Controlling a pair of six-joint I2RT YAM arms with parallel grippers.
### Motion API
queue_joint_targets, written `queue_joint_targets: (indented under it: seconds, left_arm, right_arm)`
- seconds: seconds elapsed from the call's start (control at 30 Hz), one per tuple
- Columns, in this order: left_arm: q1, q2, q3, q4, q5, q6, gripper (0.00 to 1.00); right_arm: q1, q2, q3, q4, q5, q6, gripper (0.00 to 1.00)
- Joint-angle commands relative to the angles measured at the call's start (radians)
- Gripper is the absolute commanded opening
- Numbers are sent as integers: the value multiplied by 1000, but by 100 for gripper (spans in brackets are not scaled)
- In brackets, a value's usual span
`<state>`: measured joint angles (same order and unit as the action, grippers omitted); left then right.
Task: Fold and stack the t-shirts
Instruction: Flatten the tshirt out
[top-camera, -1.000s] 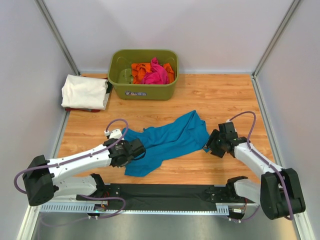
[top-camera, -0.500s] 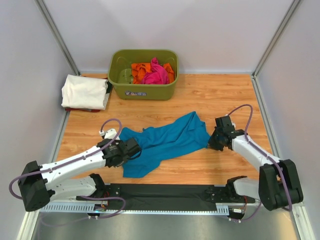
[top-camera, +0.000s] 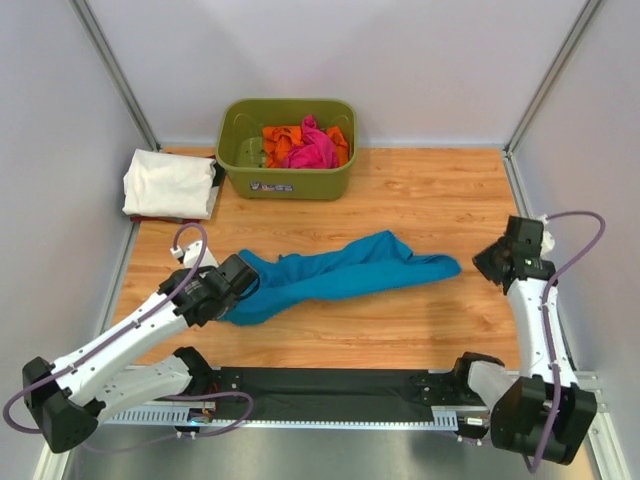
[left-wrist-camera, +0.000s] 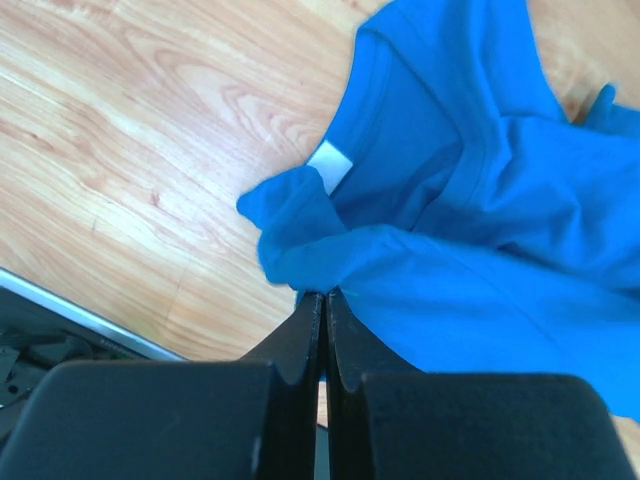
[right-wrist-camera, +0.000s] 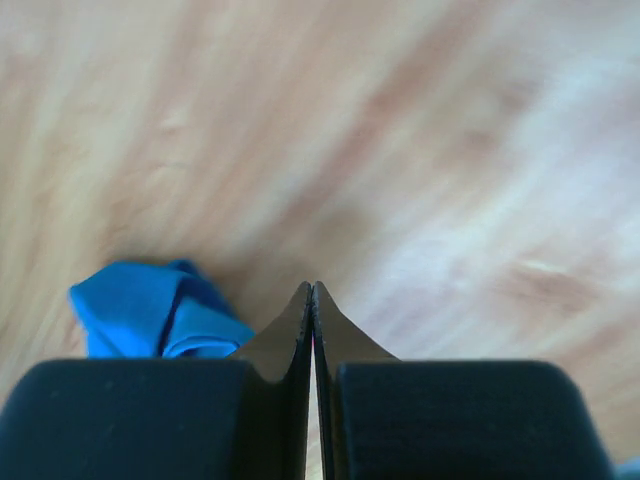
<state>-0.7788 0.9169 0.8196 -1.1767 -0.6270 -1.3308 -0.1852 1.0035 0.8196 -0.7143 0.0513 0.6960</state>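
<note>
The left gripper (left-wrist-camera: 322, 296) has its fingers pressed together on a fold of the teal-blue shirt (top-camera: 335, 275), which lies stretched in a long band across the middle of the table (top-camera: 430, 195). The right gripper (right-wrist-camera: 311, 291) is closed on nothing, with the shirt's end just beside it. No writing can be made out on the white collar tag (left-wrist-camera: 330, 166), and the sticker (top-camera: 272, 186) on the green tub (top-camera: 330, 180) is too small to read.

At least six shirts: teal shirt (top-camera: 340, 272), white shirt (top-camera: 170, 182), pink shirt (top-camera: 312, 148), orange shirt (top-camera: 278, 146), dark red shirt, black shirt. One tub (top-camera: 288, 183). Two grippers: left gripper (left-wrist-camera: 322, 296), right gripper (right-wrist-camera: 312, 290).
</note>
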Motion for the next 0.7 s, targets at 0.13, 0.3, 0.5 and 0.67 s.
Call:
queue_joint_targets:
  seconds: [0.13, 0.3, 0.5, 0.67]
  left_arm:
    - [3, -19, -157, 96, 209, 62, 0]
    - [-60, -23, -185, 219, 306, 186, 3]
    - [-74, 39, 8, 129, 193, 266, 99]
    - [105, 79, 111, 239, 206, 424, 99]
  right_arm:
    - [-255, -104, -155, -169, 80, 2, 0]
    - [-258, -60, -148, -105, -74, -21, 1]
    - [-125, -52, -53, 76, -256, -173, 58]
    - [143, 0, 64, 82, -114, -228, 88]
